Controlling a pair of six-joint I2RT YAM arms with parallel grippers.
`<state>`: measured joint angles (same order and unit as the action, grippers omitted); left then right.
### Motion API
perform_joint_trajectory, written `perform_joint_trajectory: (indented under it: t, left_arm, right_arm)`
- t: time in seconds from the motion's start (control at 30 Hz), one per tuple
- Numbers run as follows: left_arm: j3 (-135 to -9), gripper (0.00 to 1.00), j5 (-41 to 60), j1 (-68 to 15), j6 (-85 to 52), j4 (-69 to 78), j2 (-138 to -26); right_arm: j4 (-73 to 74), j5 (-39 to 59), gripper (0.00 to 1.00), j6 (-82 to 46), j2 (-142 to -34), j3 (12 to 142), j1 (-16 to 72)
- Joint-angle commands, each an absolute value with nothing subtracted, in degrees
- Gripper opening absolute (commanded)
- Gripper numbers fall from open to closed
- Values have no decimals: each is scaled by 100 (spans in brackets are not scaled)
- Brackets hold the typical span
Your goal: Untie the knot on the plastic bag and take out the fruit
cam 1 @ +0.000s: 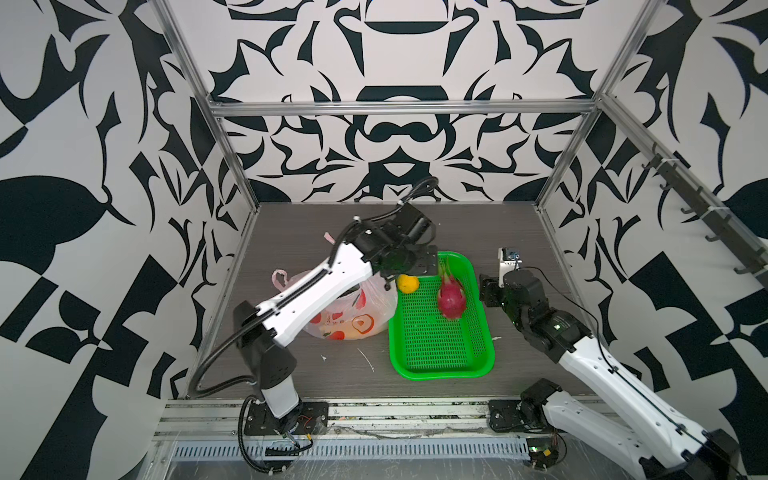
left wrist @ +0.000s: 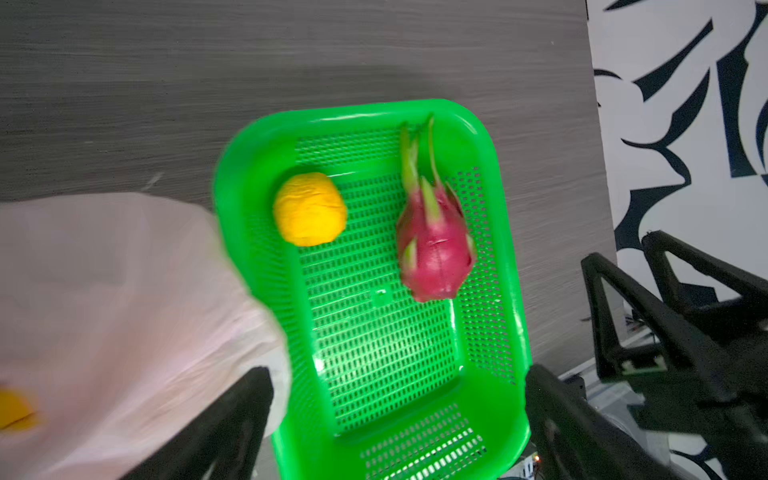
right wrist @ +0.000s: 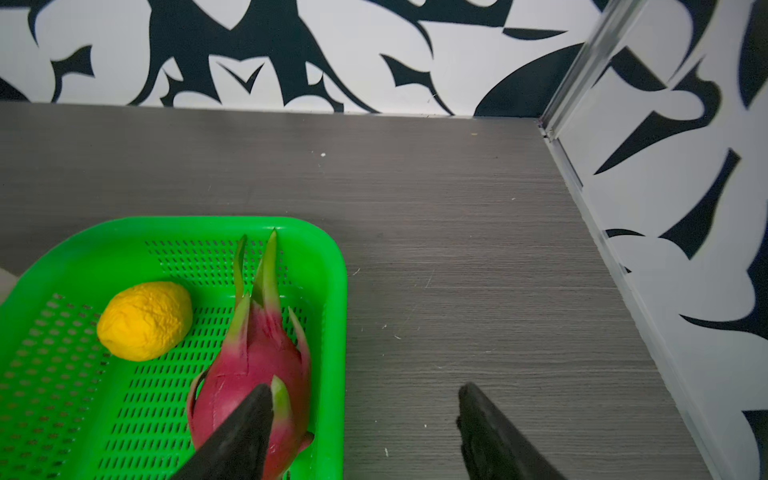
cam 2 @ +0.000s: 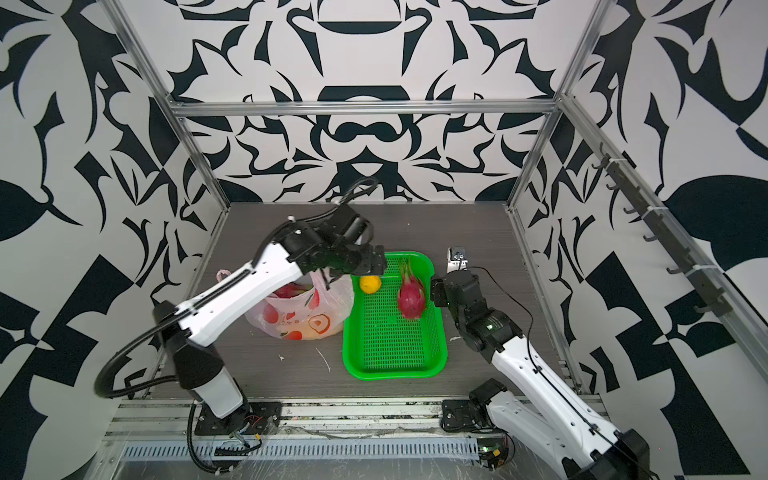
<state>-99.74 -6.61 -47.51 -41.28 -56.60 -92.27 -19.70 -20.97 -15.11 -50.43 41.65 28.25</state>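
Observation:
The pale-pink plastic bag point(cam 1: 353, 316) point(cam 2: 303, 311) point(left wrist: 104, 311) lies left of the green basket, partly under my left arm. The knot is out of view; one handle loop point(cam 1: 279, 278) sticks out on its own. Something yellow point(left wrist: 12, 411) shows through the film. Two fruit lie in the basket: a magenta dragon fruit point(cam 1: 451, 297) point(left wrist: 434, 253) point(right wrist: 253, 374) and a round yellow one point(cam 1: 408, 284) point(left wrist: 309, 210) point(right wrist: 143, 320). My left gripper point(cam 1: 415, 262) point(left wrist: 399, 374) hangs open and empty over the basket's far end. My right gripper point(cam 1: 488, 291) point(right wrist: 365, 388) is open and empty beside the basket's right rim.
The green perforated basket point(cam 1: 440, 374) point(cam 2: 390, 374) point(left wrist: 511, 249) point(right wrist: 336, 291) stands mid-table. Patterned walls with metal posts close in the back and both sides. White scraps point(cam 1: 365, 359) lie on the grey table in front of the bag.

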Motion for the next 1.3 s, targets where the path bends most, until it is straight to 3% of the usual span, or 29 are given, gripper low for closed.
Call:
perform_joint_trajectory:
  t: [0.0, 0.2, 0.47, 0.7, 0.97, 1.27]
  left_arm:
    - [-9138, 94, -839, -4278, -4060, -5705, -8412]
    - [-8126, 93, -858, -3443, -4030, -5870, -7001]
    - [-7506, 91, -1149, -2738, -3931, -6398, -6122]
    - [-6962, 82, -1115, -2541, -3945, -6237, -5970]
    - [-7001, 81, -993, -2549, -4111, -6118, -5503]
    - [-6734, 83, -584, -2549, -4606, -6858, -4773]
  right_arm:
    - [-2019, -1587, 67, -1479, -5250, 4710, 2824]
    - [-2068, -1171, 62, -1530, -5559, 5060, 2859]
    - [-2114, -956, 57, -1462, -5992, 5549, 3487]
    - [-2122, -1048, 56, -1232, -6516, 6257, 4395]
    - [-2134, -1337, 55, -882, -6928, 6748, 5308]
    - [-1967, -1267, 54, -801, -7065, 6898, 5449]
